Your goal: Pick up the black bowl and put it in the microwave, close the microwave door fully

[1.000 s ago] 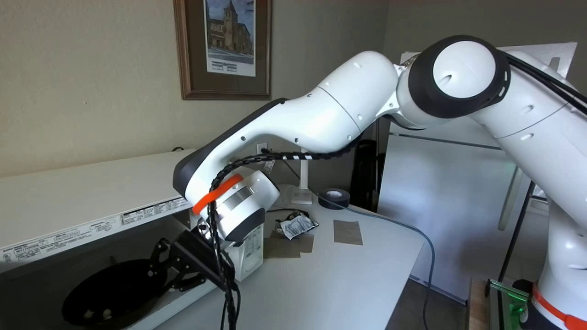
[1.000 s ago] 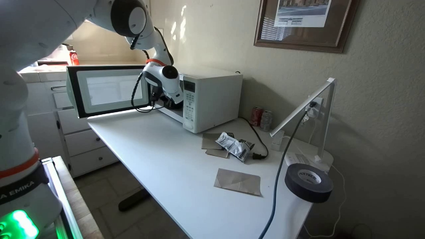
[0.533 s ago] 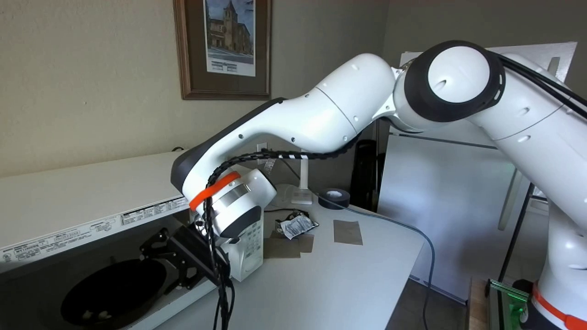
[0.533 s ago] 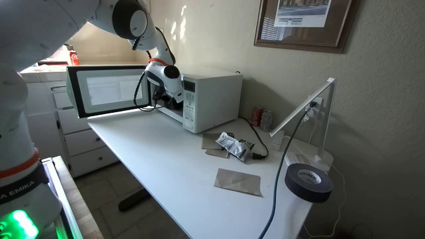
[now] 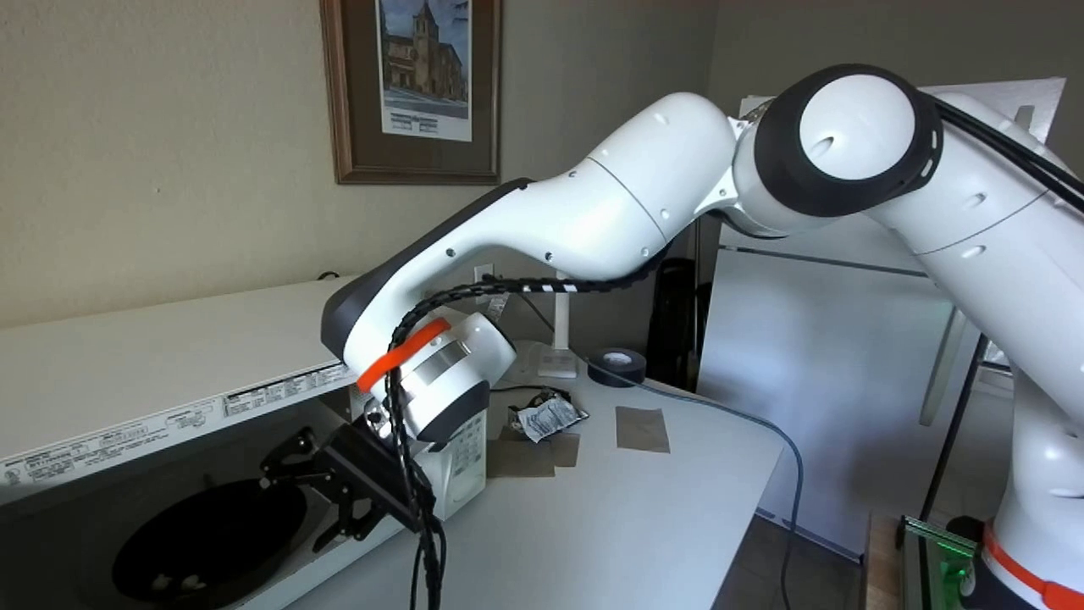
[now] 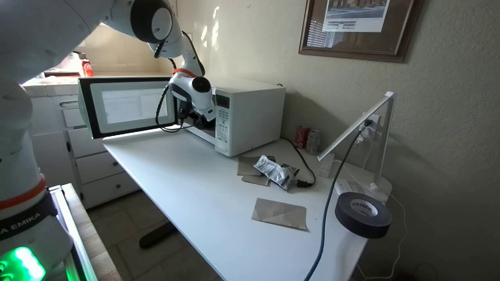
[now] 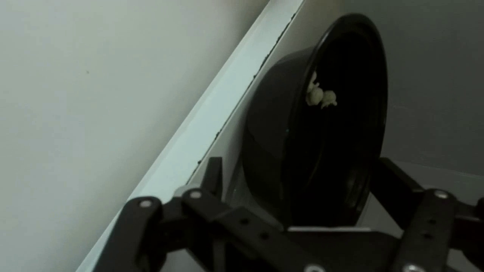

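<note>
fingers (image 7: 213,176) spread near bowl rim (image 7: 290,132)

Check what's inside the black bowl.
In the wrist view, small pale pieces sit clustered inside the black bowl. Shadow darkens the rest, and the gripper covers part of its near end; anything there can't be made out.

Rounded white arm (image 5: 559,216), black-ringed joint (image 5: 855,127), orange bands (image 5: 402,354), braided black cable (image 5: 474,291), black pincer (image 5: 295,507)
</note>
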{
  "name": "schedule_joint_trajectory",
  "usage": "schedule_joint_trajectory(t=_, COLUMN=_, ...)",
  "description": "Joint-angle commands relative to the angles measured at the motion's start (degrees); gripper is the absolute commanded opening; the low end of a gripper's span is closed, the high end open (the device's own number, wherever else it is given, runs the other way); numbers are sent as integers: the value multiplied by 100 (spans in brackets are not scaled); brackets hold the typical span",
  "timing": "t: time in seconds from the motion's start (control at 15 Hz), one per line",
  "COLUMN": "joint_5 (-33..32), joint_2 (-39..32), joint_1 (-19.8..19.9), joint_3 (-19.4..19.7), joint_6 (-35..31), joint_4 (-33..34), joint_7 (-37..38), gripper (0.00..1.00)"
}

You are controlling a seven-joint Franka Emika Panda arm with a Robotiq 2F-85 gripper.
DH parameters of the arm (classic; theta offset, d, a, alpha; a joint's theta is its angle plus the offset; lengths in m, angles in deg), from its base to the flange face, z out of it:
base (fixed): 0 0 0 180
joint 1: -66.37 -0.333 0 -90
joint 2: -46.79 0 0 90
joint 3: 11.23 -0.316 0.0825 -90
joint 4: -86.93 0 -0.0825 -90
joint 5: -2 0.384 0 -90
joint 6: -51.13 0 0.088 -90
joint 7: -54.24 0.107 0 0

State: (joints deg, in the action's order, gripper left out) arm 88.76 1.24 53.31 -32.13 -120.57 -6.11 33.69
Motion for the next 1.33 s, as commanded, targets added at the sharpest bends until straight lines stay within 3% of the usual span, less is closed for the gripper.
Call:
schedule_joint_trajectory(t=0.0, joint_5=-177, joint_2=515, joint_1=149, joint_3=-29, joint_6=331, joint_4=-715, joint_7=-360, gripper=100)
schedule_joint_trajectory(t=0.27, joint_5=-531, joint_2=1061, joint_1=187, joint_3=22, joint_6=663, joint_4=-1432, joint_7=-517, gripper=100)
schedule_joint_trajectory(t=0.67, joint_5=-1663, joint_2=1969, joint_1=166, joint_3=222, joint_6=1186, joint_4=-2532, joint_7=-458, gripper=100)
schedule_joint_trajectory(t=1.0, joint_5=-2254, joint_2=2725, joint_1=206, joint_3=140, joint_6=1338, joint_4=-2940, joint_7=-1096, gripper=100)
schedule_joint_trajectory(t=1.27, joint_5=-2585, joint_2=3274, joint_1=147, joint_3=60, joint_6=2055, joint_4=-2970, joint_7=-1506, gripper=100)
